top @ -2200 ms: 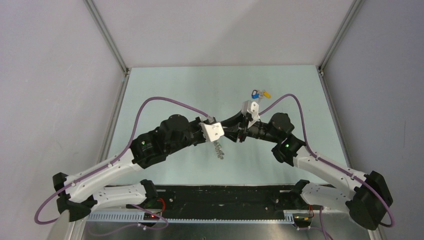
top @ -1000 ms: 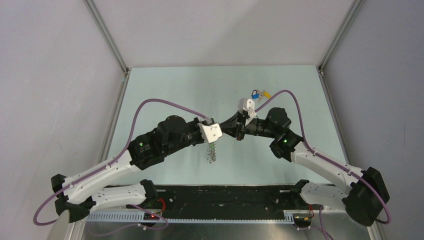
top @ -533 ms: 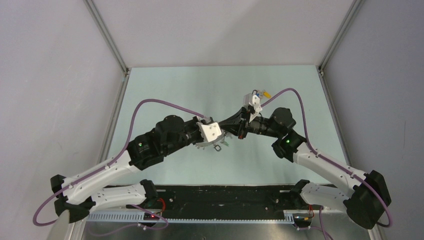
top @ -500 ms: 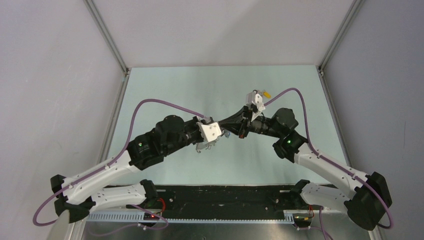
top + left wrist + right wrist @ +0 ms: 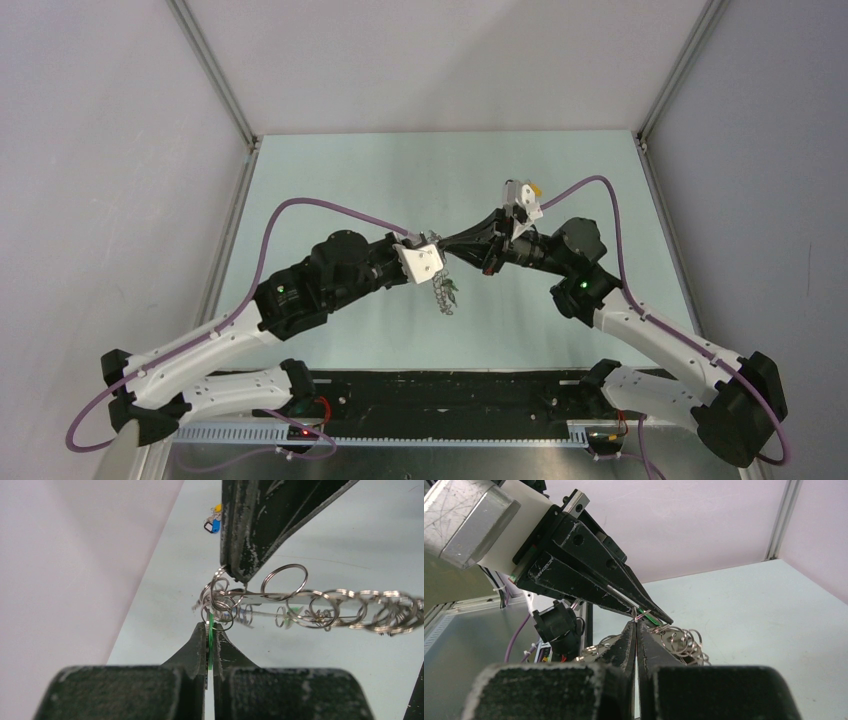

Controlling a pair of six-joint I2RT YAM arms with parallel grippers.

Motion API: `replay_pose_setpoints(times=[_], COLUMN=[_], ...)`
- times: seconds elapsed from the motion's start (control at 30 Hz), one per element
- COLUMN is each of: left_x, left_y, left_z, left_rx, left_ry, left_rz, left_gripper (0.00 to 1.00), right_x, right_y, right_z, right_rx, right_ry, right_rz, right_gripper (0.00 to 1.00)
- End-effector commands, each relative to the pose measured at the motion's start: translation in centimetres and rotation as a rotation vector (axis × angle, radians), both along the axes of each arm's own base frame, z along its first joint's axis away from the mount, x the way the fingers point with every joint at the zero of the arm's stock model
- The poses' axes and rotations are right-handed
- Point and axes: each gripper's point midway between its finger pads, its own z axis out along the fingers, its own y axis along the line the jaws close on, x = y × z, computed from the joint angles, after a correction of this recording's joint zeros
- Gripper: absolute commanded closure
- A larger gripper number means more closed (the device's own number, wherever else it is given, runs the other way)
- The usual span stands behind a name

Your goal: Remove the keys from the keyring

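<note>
The left hand (image 5: 210, 626) is clenching a green key (image 5: 211, 642); the right hand (image 5: 234, 575), at 12 o'clock, is pinching the seemingly light, slippery keyring (image 5: 300, 598).

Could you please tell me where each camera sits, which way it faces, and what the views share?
Top external: above and behind the robot, looking down at the table; left arm and right arm show.
Left wrist: looks along the left gripper, shut on a green key, toward the right gripper.
Right wrist: looks along the right gripper at the left gripper.
Shared: both wrist views show the keyring.
</note>
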Motion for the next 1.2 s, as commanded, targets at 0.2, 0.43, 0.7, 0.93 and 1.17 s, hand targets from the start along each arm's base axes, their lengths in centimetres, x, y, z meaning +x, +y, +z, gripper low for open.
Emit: replay_pose_setpoints(times=[0.2, 0.43, 0.7, 0.93, 1.17], left_x=[0.5, 0.8, 0.5, 0.2, -0.2], left_y=[0.5, 0.8, 0.1, -0.4, -1.0], left_z=[2.0, 2.2, 2.0, 1.5, 1.1], left_rx=[-0.048, -0.052, -0.057, -0.044, -0.038], left_ry=[-0.058, -0.067, -0.054, -0.05, -0.04], left_rz=[0.036, 0.058, 0.023, -0.009, -0.048], left_gripper=[1.0, 1.0, 1.0, 1.0, 1.0], right_x=[-2.1, -2.4, -0.8, 0.9, 2.1], right_y=[0.6, 1.0, 2.4, 3.6, 4.4], right_z=[0.0, -1.5, -4.0, -4.4, -5.7], right_rx=[-0.02, -0.065, -0.167, -0.191, -0.235], right_ry=[-0.001, 0.037, 0.177, 0.27, 0.351], right_rz=[0.117, 0.136, 0.128, 0.11, 0.088], right_gripper=[1.0, 1.0, 1.0, 1.0, 1.0])
